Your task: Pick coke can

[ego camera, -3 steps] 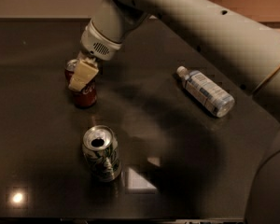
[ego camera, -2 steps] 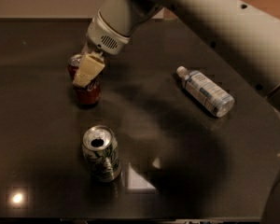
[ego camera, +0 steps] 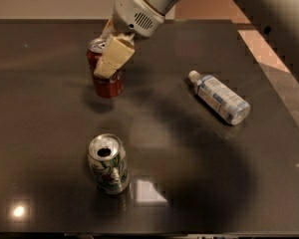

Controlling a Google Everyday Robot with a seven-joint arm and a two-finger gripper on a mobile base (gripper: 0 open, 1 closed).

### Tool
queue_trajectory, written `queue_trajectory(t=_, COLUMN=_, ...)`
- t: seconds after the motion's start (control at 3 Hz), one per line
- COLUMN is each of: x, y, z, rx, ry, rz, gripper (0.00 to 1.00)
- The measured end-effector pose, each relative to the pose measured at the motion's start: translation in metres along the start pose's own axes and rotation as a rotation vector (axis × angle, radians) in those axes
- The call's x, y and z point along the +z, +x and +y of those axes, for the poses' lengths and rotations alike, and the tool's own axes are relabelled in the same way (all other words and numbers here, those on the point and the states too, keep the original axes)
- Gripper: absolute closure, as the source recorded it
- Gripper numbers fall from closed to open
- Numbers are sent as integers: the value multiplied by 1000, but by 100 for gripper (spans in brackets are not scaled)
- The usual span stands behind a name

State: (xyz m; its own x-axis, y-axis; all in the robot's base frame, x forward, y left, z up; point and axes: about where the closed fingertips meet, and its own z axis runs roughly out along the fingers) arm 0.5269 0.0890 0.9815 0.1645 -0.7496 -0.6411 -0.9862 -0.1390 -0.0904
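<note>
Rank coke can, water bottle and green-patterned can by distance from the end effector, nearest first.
1. The coke can, back left, gripped by the end effector.
2. The water bottle, right, and the green-patterned can, front: too close to call.

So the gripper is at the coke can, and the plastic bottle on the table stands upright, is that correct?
Not quite: the plastic bottle lies on its side, not upright, as the camera view shows. The gripper is indeed at the coke can.

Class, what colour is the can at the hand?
The coke can is red, silver-topped; camera view. The hand is at it.
</note>
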Motion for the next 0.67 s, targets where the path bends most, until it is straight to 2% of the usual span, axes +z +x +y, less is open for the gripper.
queue_trajectory(t=0.33, x=-47, y=-6, z=5, rx=-90, ry=12, rz=-1, gripper=100)
queue_trajectory(t=0.67, x=-47, y=-6, z=5, rx=-90, ry=12, rz=-1, gripper=100)
